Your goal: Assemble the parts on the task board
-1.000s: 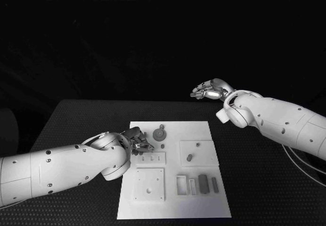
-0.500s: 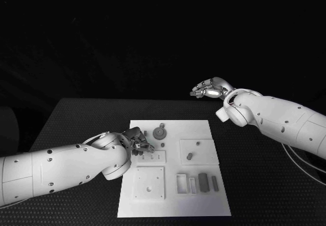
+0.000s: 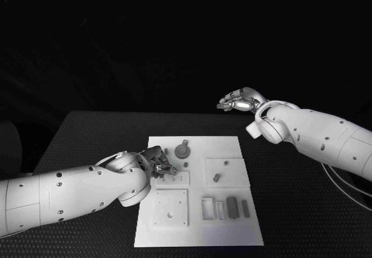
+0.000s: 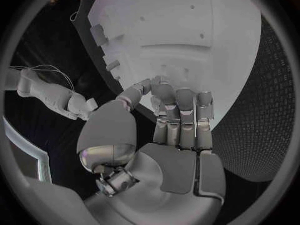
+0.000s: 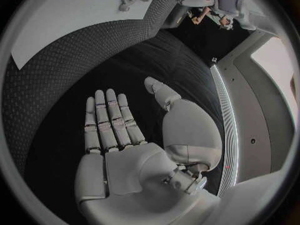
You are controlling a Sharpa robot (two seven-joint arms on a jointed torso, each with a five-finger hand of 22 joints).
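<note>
My left hand (image 3: 157, 163), fingers closed on a small part, hovers over small rigid parts (image 3: 216, 177); I'd pinch their sides.

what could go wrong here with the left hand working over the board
1. The left hand has its fingers bunched down at the small raised block with slots on the white task board; a sideways push could shift the board.
2. The round grey gear-like part lies just beside that hand and could get knocked.
3. The right hand hangs open off the board, so nothing steadies it.
</note>
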